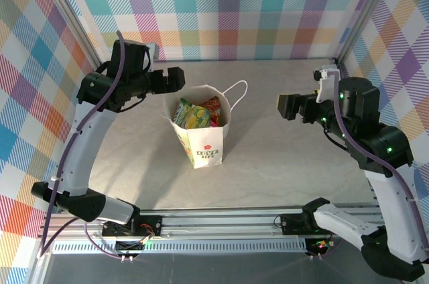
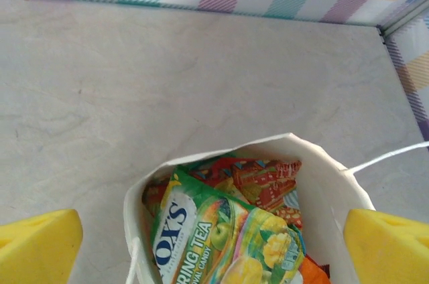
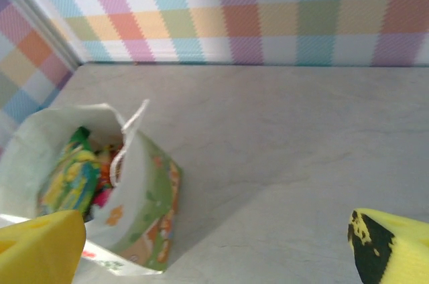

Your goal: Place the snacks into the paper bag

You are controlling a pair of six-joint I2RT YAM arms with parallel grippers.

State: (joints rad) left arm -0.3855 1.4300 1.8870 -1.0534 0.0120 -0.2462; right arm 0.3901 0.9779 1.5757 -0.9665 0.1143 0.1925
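The white paper bag [image 1: 204,143] stands upright in the middle of the table, its cord handle [image 1: 236,90] flopped to the right. Inside it lie the snacks: a green-yellow packet [image 2: 221,237] on top, a red one [image 2: 265,180] behind it, an orange corner [image 2: 314,272] at the lower right. My left gripper [image 1: 175,80] hovers open just left of and above the bag's mouth [image 2: 214,157], holding nothing. My right gripper [image 1: 289,106] hangs open over bare table to the right of the bag [image 3: 127,217], also holding nothing.
Plaid walls [image 1: 228,9] close the table on three sides. A metal rail [image 1: 221,220] runs along the near edge between the arm bases. Bare grey tabletop [image 1: 268,163] surrounds the bag.
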